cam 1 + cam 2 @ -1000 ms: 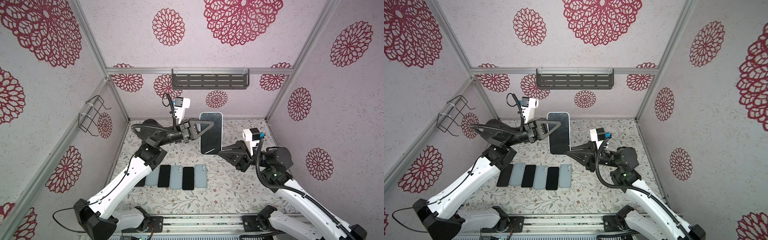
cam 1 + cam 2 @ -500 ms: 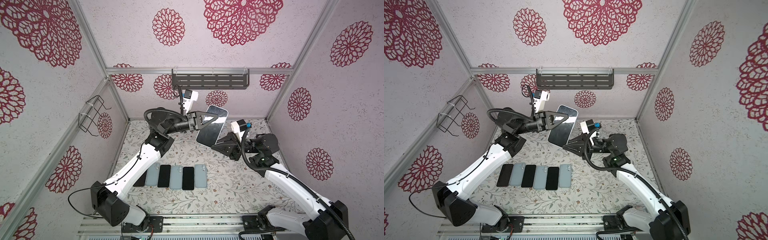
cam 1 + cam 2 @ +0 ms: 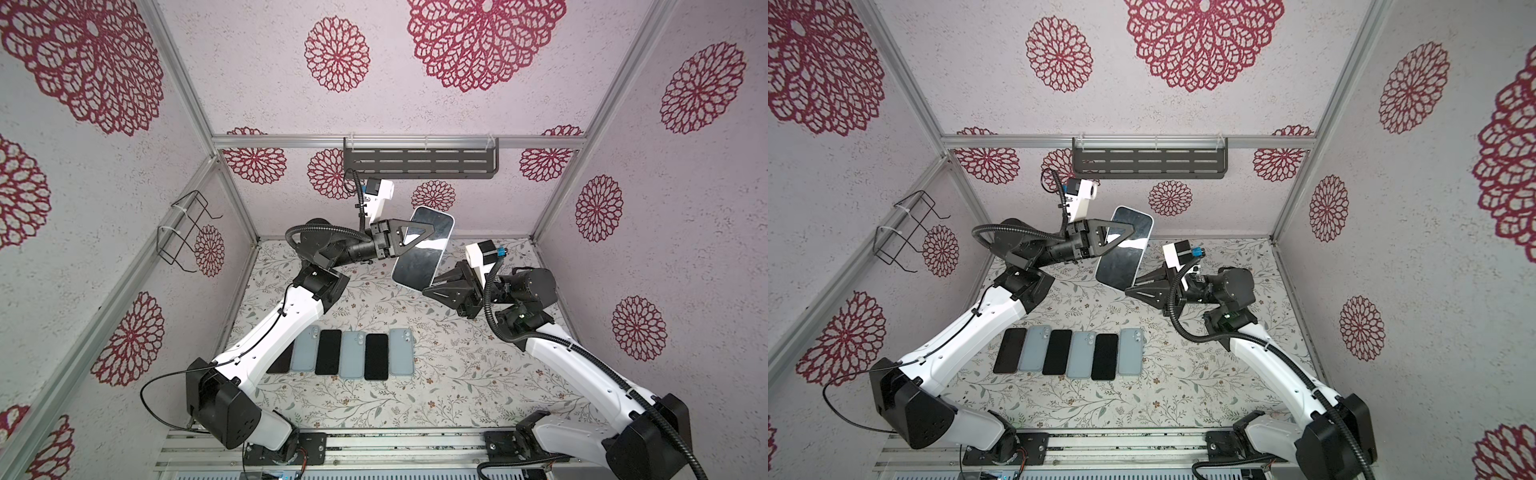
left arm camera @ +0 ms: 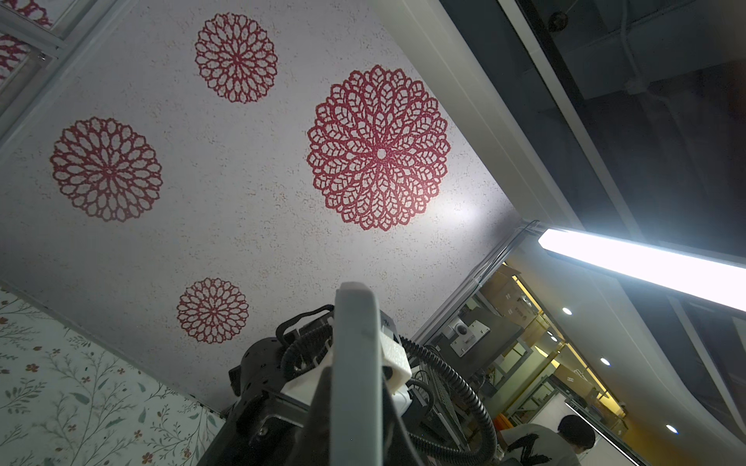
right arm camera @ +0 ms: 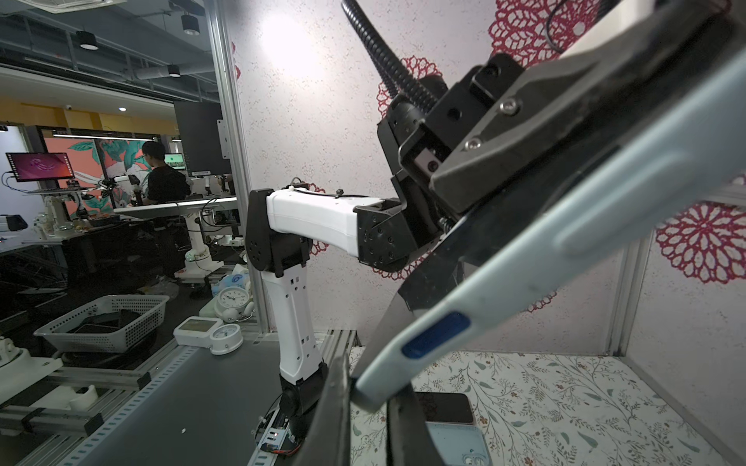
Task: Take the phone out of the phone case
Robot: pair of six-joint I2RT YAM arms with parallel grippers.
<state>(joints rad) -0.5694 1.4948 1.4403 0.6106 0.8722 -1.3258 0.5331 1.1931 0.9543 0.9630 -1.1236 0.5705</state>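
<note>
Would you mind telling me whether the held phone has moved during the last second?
Yes: the phone has moved toward the back wall and tilted, its top now leaning right.

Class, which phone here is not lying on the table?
The cased phone, held aloft by the left claw and right claw; the others lie flat.

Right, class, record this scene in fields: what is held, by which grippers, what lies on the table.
Held item: black-screened phone in pale blue case, tilted, above the floral-cloth table
Left gripper: shut on its upper half
Right gripper: shut on its lower corner
On table: row of three black phones and three pale blue cases, alternating
Status: phone not yet out
</note>
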